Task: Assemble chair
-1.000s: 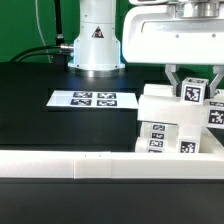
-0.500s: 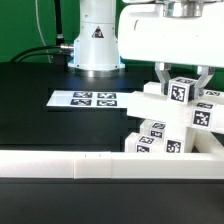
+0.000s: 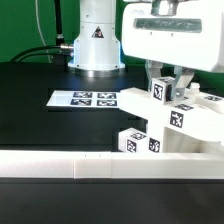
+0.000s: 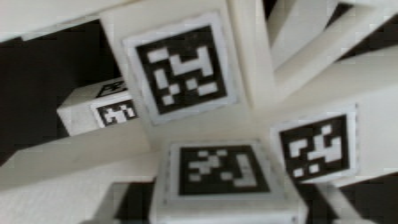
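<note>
Chair (image 3: 165,125): white tagged pieces, partly joined, right of centre in the exterior view, standing on the desk (image 3: 60,125), behind the border rail (image 3: 70,165). Pincer (image 3: 172,82): pinching the chair's top block. Step: turning the assembly. Next: release it.

Wrist cam is filled by the chair (image 4: 267,90): white pieces joined at angles, close to the lens and slightly blurred. Largest tag (image 4: 180,68) sits on a flat white face, tilted. Two more tags (image 4: 226,165) nearer the pincer, one on the pinched block, one on the piece beside it. A fourth, smaller tag (image 4: 116,110) sits farther back. Dark desk (image 4: 45,90) shows through gaps. Pincer fingers show at the bottom edge, either side of the pinched block.
</note>
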### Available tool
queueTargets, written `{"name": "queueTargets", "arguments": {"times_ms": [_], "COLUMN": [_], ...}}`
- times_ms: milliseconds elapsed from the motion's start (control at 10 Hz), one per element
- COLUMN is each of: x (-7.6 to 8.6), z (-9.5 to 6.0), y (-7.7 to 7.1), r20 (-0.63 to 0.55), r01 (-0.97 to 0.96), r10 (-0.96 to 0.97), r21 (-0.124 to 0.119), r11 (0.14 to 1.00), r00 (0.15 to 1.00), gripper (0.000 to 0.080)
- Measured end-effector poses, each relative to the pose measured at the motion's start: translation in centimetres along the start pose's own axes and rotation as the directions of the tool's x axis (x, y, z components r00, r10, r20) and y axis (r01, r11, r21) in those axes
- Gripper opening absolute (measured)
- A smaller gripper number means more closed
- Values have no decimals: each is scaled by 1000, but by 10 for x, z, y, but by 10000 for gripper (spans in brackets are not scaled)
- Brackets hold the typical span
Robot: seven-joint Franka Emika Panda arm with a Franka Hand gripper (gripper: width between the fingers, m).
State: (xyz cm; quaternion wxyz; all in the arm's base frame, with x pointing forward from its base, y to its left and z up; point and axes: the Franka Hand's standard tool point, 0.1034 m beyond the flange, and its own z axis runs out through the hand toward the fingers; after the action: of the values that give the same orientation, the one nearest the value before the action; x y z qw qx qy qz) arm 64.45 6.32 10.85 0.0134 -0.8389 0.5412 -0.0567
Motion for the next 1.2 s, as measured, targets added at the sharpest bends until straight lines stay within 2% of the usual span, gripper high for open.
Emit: {"name": "queueTargets", "arguments": {"times_ms": [100,200,300,400,500,600,1100,1200], "x": [-3,-5,-6,-8,-12,-16,-18,-29], "z": [-7,-18,-28,-36,-43,-48,-46,-54], "y": [-4,-7,-7,-2,3,9,10,19], "r20": [1,0,-2,-1,-2,9,10,27], "r01": [38,82,124,161,174,176,173,162], "r10": [-38,-82,-124,-161,-175,-176,-174,-164], "r21": [10,25,42,51,65,60,61,75], "r11": [999,996,991,986,983,983,983,984], "r00": [999,997,992,987,985,984,985,986], "gripper": [479,479,608,641,647,647,649,649]}}
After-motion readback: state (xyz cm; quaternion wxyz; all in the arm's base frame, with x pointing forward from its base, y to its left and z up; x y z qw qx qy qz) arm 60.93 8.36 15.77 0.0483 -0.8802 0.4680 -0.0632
